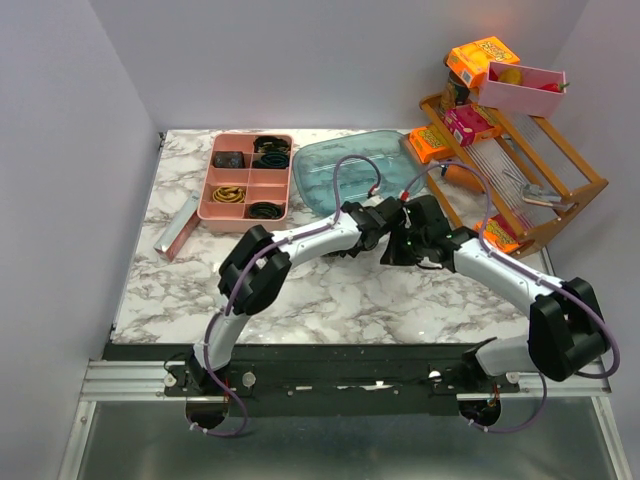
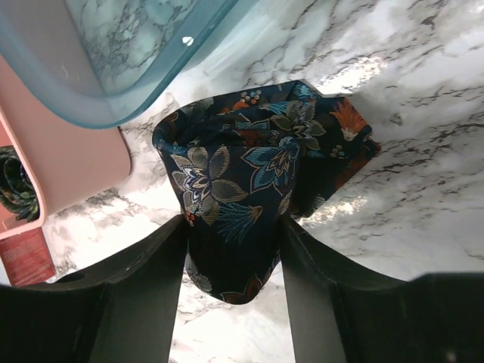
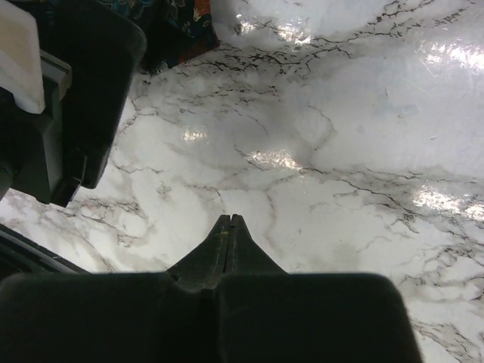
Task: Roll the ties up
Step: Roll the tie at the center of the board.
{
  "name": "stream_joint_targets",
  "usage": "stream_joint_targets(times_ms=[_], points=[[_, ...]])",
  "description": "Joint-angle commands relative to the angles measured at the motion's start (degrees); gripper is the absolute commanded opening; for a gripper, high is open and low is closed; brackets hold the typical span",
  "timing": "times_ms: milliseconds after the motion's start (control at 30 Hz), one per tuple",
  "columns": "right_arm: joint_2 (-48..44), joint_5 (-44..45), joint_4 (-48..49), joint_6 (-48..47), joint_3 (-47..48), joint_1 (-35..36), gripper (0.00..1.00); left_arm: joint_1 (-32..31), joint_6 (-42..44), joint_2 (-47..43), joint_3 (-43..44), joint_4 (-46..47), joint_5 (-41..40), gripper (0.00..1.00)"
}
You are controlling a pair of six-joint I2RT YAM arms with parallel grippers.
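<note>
A tie (image 2: 249, 174) of dark navy fabric with orange and pale-blue flowers lies bunched into a loose roll on the marble table (image 2: 423, 151). My left gripper (image 2: 233, 221) straddles its near end, and the fabric fills the gap and touches both fingers. From the right wrist only a corner of the tie (image 3: 181, 30) shows, at the top edge beside the left arm's black housing (image 3: 68, 98). My right gripper (image 3: 231, 218) is shut with nothing in it, just above bare marble. From above, both grippers (image 1: 385, 225) (image 1: 405, 245) meet at mid-table and hide the tie.
A pink compartment tray (image 1: 247, 200) holding several dark and gold coils stands at the back left. A clear blue tray (image 1: 340, 185) sits right beside it, close to the tie. A wooden rack (image 1: 560, 190) with snack boxes fills the back right. A pink bar (image 1: 177, 228) lies at the left.
</note>
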Motion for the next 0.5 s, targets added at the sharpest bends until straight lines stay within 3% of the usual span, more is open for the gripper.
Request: stream_joint_targets(times_ms=[0, 133, 467], points=[[-2.36, -0.18, 2.93, 0.37, -1.25, 0.31, 0.01, -1.11, -0.76, 0.38, 0.37, 0.75, 4.22, 0.71], [-3.06, 0.26, 2.75, 0.45, -1.86, 0.31, 0.01, -1.11, -0.94, -3.05, -2.09, 5.75, 8.61, 0.82], [-4.12, 1.23, 2.40, 0.19, -1.95, 0.31, 0.01, -0.14, -2.25, -8.75, -5.51, 12.52, 19.51, 0.82]])
